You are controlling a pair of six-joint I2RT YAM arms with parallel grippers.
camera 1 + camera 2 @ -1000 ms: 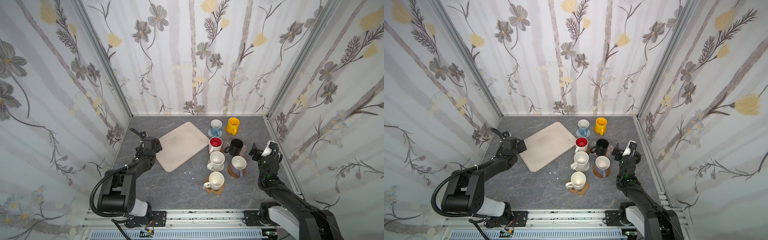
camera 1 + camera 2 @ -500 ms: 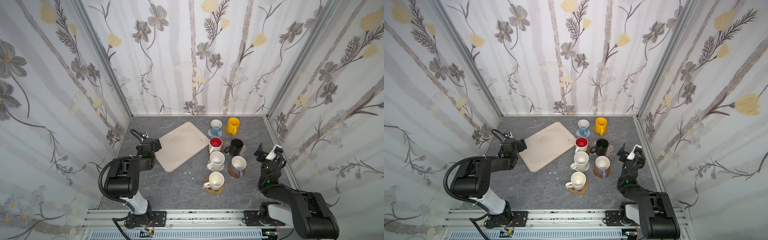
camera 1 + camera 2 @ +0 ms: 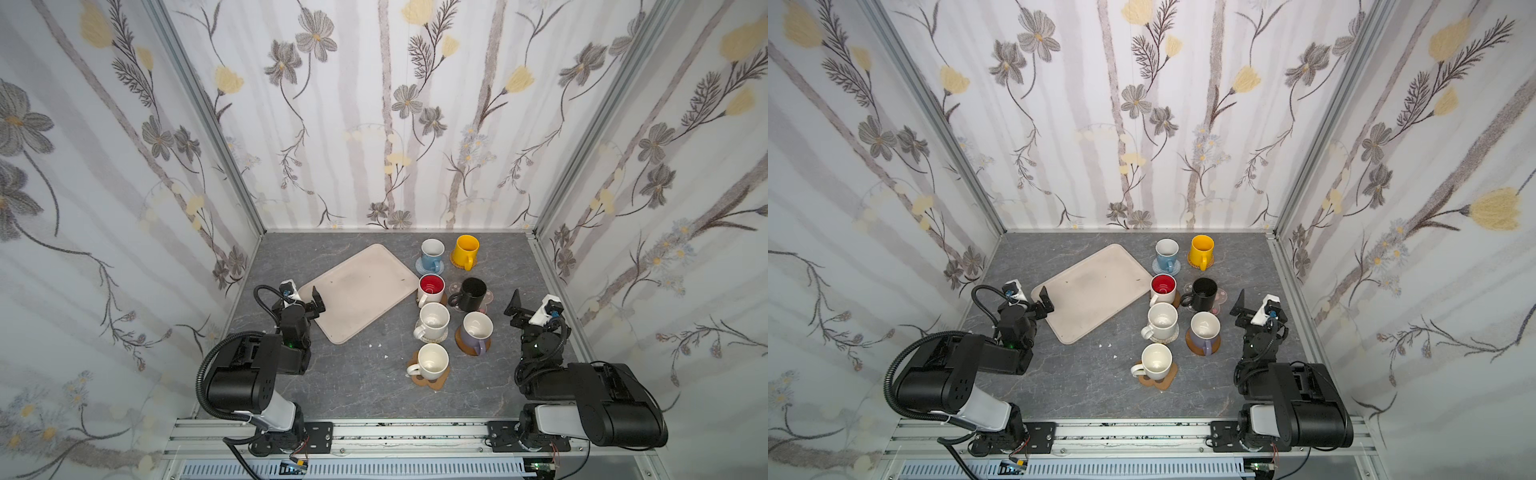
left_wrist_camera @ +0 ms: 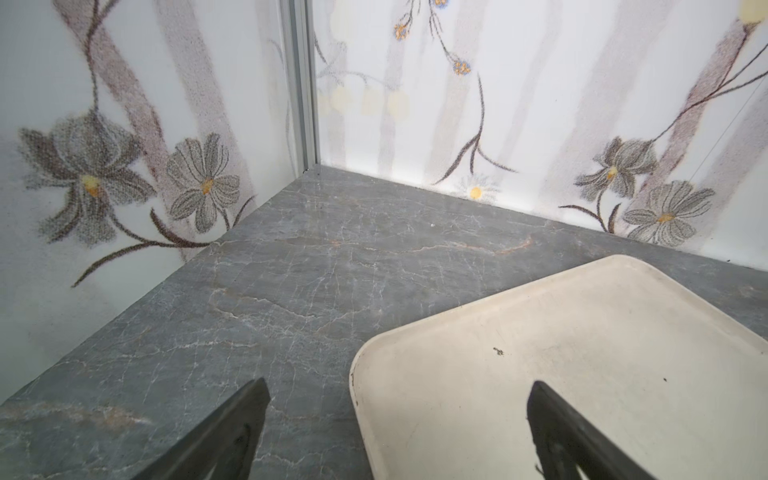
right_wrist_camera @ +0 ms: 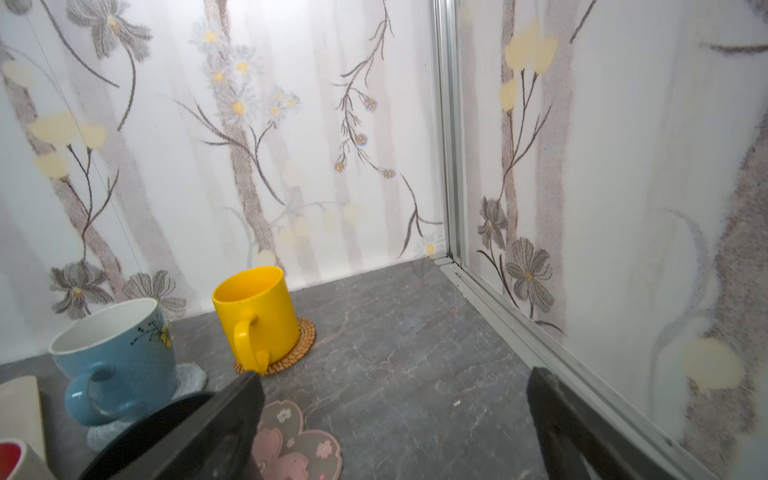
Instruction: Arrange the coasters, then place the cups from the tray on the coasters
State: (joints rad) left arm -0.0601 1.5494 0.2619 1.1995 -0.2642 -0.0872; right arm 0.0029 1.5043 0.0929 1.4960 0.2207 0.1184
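Left claw [image 4: 397,397] gapes empty over the left corner of the large beige rectangular tray [image 4: 582,353]. Right claw [image 5: 395,384], also slack, faces the yellow ceramic mug [image 5: 257,307] on its woven rattan coaster [image 5: 305,336]. Only the top views show all seven mugs [image 3: 434,320] on coasters [image 3: 434,381], right of the tray.

Floral-print walls [image 3: 374,104] w/ alu posts [image 3: 208,116] (grey marble-look floor [image 3: 353,386]).

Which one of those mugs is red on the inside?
The white mug beside the tray, just left of the black mug in a top view. Its inside is bright red; the others are white, yellow or black inside.
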